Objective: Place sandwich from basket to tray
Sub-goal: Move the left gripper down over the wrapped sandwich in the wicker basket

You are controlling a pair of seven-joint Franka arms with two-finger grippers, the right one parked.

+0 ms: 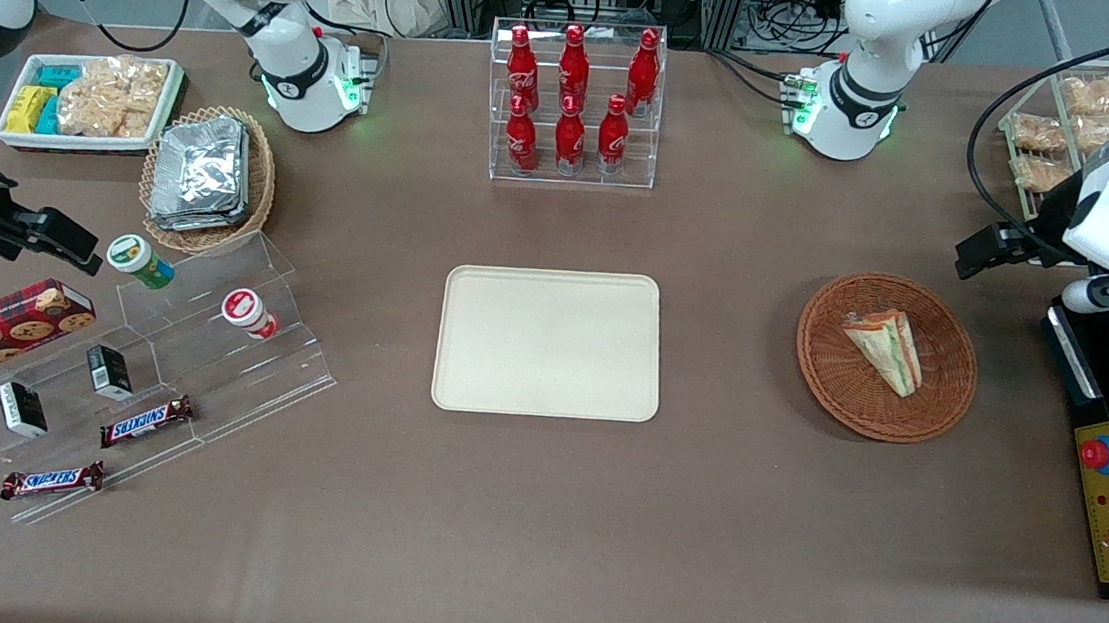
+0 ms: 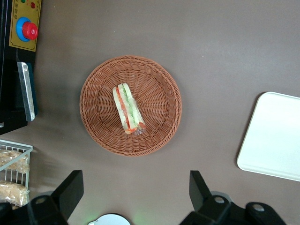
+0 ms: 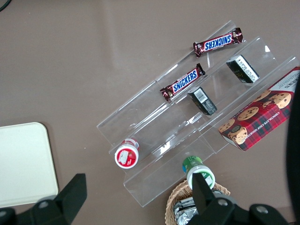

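sandwich (image 2: 127, 110) in basket (image 2: 164, 123), below open end effector (image 2: 133, 194).

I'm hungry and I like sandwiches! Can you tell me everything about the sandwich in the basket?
The sandwich is a small triangular wedge in clear wrap: pale bread with green and orange-red filling layers showing along its edge. It lies alone near the middle of the round reddish-brown wicker basket, touching only the weave. The tray beside the basket has nothing on it. The gripper hangs open above the table, off the basket's rim, not touching the sandwich.
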